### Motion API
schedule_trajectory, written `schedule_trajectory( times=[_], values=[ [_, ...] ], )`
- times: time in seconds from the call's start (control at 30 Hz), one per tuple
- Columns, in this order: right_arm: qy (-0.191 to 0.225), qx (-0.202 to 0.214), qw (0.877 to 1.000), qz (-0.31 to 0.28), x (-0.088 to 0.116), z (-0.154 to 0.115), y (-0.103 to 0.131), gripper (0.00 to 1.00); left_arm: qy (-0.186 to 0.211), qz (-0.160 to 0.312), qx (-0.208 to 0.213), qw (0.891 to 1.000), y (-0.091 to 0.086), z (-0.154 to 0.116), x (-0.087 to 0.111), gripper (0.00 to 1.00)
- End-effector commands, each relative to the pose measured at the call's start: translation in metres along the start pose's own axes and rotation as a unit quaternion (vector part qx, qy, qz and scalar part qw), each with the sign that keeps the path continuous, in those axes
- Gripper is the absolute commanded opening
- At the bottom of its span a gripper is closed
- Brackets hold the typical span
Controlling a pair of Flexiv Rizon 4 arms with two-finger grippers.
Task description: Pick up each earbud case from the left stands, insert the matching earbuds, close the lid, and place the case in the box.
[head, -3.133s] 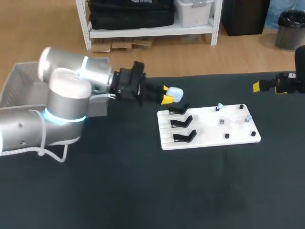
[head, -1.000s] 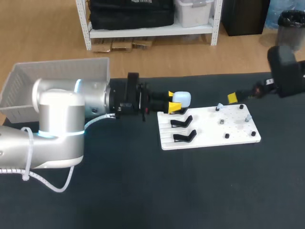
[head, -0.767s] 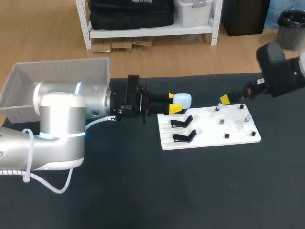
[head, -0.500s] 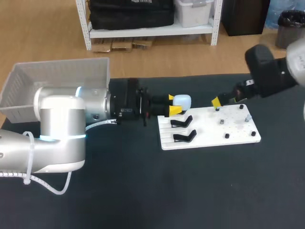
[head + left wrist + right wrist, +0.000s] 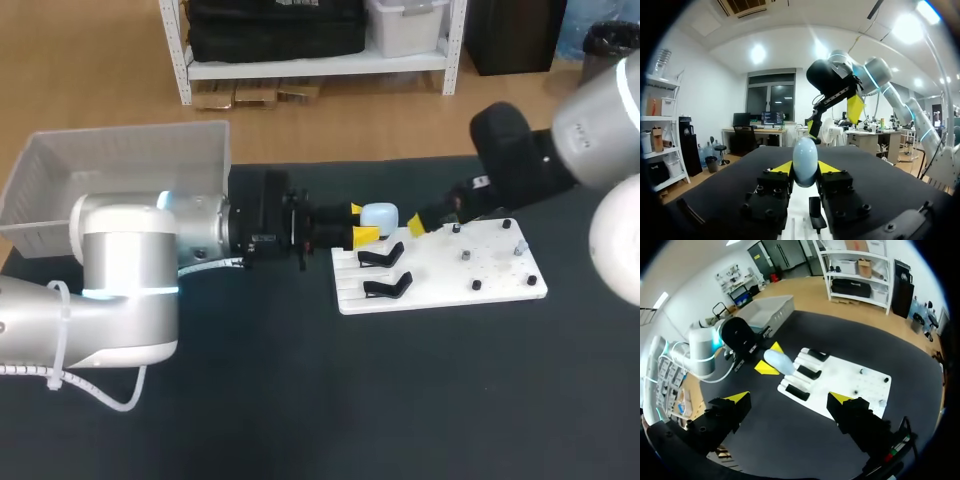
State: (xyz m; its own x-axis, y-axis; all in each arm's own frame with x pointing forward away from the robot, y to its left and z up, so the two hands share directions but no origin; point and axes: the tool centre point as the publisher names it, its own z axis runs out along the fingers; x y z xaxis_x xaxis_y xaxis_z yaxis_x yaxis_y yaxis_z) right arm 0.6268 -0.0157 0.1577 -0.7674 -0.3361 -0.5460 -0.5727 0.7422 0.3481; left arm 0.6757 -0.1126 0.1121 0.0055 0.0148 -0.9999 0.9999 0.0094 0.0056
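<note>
Since the earlier frames, the right arm has swung in over the white board from its right side. The right gripper now sits above the board's rear edge, near the earbud case. Its jaws stand wide apart and hold nothing. The left gripper is clamped on the case from two sides, just above the board's rear-left corner, beside the rearmost black stand. The case's long axis stands upright between the left fingers. The case lies ahead of the right jaws, toward the board's left end.
</note>
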Motion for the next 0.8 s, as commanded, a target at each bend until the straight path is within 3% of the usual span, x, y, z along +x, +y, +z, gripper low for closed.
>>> schedule_trajectory(
  times=[0.03, 0.37, 0.8],
  values=[
    [0.003, 0.001, 1.000, 0.000, -0.003, 0.011, 0.006, 1.00, -0.002, 0.002, -0.004, 1.000, -0.002, 0.000, 0.001, 0.00],
    [-0.002, -0.024, 1.000, 0.010, -0.010, 0.026, 0.006, 1.00, -0.002, 0.002, -0.004, 1.000, -0.002, 0.000, 0.001, 0.00],
    [0.002, -0.021, 1.000, 0.017, -0.016, 0.045, 0.001, 1.00, -0.002, 0.002, -0.004, 1.000, -0.002, 0.000, 0.001, 0.00]
  ],
)
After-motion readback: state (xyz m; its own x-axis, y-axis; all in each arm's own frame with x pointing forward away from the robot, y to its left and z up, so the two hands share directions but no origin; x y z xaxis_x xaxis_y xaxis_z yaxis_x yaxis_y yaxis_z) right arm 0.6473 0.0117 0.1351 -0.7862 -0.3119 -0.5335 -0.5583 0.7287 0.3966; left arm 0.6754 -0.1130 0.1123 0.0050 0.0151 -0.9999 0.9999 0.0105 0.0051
